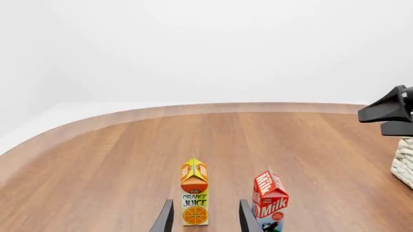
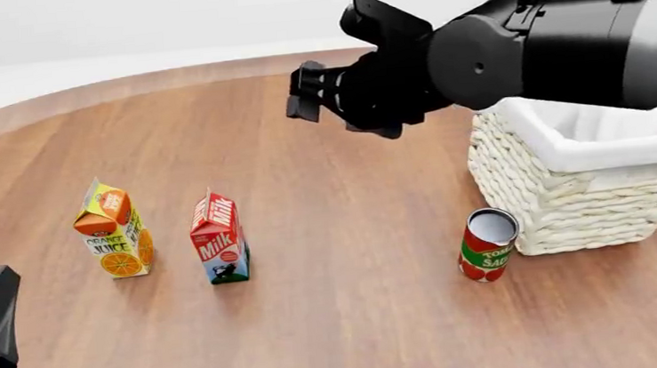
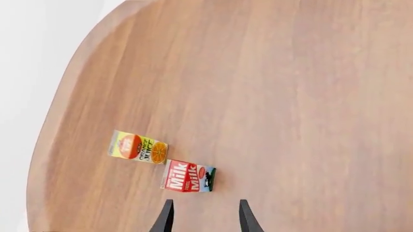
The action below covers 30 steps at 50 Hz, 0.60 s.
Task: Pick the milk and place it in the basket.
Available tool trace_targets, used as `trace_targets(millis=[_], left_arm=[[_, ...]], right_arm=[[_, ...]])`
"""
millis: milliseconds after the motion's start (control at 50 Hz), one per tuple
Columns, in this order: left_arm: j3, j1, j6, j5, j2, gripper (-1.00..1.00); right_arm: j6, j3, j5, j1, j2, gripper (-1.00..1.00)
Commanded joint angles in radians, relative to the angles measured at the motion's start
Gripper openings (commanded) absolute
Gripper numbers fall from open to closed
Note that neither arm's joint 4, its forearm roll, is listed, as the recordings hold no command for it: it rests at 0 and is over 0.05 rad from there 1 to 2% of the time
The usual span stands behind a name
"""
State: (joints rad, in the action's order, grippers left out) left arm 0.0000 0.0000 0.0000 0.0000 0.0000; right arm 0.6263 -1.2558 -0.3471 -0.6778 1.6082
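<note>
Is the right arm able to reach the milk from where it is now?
Probably yes. The right pincer hangs open above the table, and nothing stands between it and the milk. The juice carton stands apart on the milk's far side.

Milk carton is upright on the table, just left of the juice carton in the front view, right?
Not quite. The front view shows the milk upright on the table, but to the right of the juice carton, not left.
</note>
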Motion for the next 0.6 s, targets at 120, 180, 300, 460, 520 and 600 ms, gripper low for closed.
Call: trace_targets(millis=[120, 180, 300, 460, 520, 600], left_arm=[[0.000, 0.000, 0.000, 0.000, 0.000, 1.00], [0.000, 0.000, 0.000, 0.000, 0.000, 1.00], [0.000, 0.000, 0.000, 0.000, 0.000, 1.00], [0.000, 0.000, 0.000, 0.000, 0.000, 1.00], [0.000, 0.000, 0.000, 0.000, 0.000, 1.00], [0.000, 0.000, 0.000, 0.000, 0.000, 1.00]], right_arm=[[0.011, -0.114, 0.015, -0.024, 0.123, 1.00], [0.017, -0.116, 0.030, -0.018, 0.139, 1.00], [0.031, -0.133, 0.041, -0.031, 0.174, 1.00], [0.053, -0.139, 0.065, -0.030, 0.198, 1.00], [0.062, -0.141, 0.074, -0.037, 0.206, 1.00], [0.081, -0.141, 0.090, -0.050, 0.222, 1.00]])
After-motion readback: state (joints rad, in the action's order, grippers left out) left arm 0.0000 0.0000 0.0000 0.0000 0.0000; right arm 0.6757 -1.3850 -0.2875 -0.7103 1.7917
